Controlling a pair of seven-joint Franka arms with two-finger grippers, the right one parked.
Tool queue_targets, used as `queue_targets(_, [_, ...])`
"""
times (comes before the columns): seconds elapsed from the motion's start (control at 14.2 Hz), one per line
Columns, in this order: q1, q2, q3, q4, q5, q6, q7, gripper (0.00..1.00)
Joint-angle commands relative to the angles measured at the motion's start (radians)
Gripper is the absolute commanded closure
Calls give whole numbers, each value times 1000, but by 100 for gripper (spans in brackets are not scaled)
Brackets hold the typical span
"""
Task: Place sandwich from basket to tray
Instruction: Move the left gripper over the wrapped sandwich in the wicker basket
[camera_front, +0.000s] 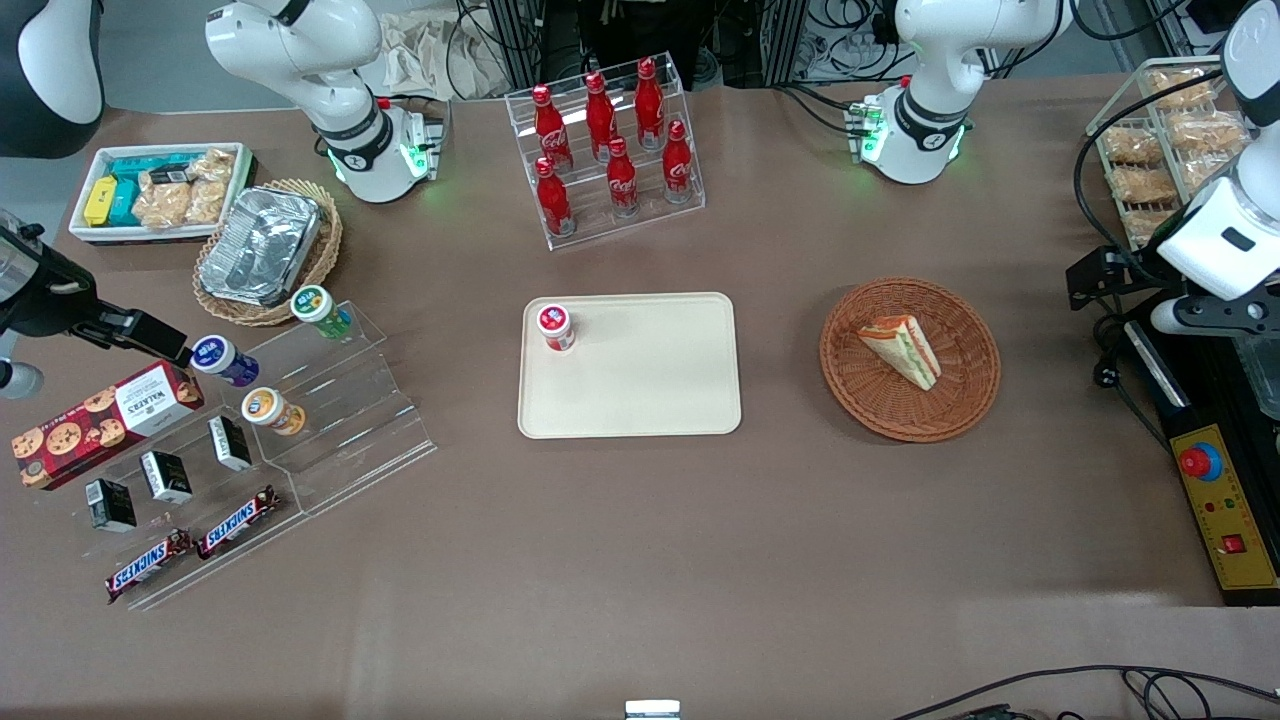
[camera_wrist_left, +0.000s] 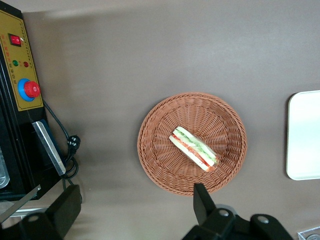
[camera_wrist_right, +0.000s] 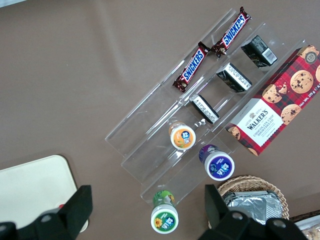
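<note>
Front view, sandwich (camera_front: 902, 347): it lies in the basket (camera_front: 965, 395), a triangular wedge with the layered edge of green, red and white facing up.
Left wrist view, sandwich (camera_wrist_left: 194, 149): the wedge lies a little off the middle of the basket (camera_wrist_left: 160, 150), filling edge turned up toward the camera; nothing touches it.
Basket: round, reddish-brown wicker, on the bench toward the working arm's end, beside the tray (camera_front: 640, 400) and apart from it.
Tray: cream-beige, rectangular with rounded corners, in the middle of the bench; a small jar with a red lid (camera_front: 555, 326) stands in one of its corners, the one farther from the front camera and toward the parked arm's end.
Tool (camera_wrist_left: 135, 202): seen from the wrist camera, its two dark fingers (camera_wrist_left: 201, 200) stand wide apart and hold nothing; it hangs above the bench, beside the basket, with the sandwich clear of both fingers.
Left arm (camera_front: 1215, 240): white, at the working arm's end of the bench, above the black control box (camera_front: 1225, 520).
Control box: it has a yellow panel with a red button (camera_wrist_left: 31, 90).
Rack of bottles (camera_front: 610, 150): clear plastic steps with red cola bottles, farther from the front camera than the tray.
</note>
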Motion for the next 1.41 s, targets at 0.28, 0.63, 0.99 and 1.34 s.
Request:
queue_targets(0.28, [-6,6,8,14,-9,-12,0,0])
queue_targets(0.63, [-6,-60,8,-160,-9,52,6,0])
queue_targets(0.99, [-1,-267,8,-610,-17,396,-11,0])
queue_targets(1.34, [-10,-280,5,-756,-32,560,-118,0])
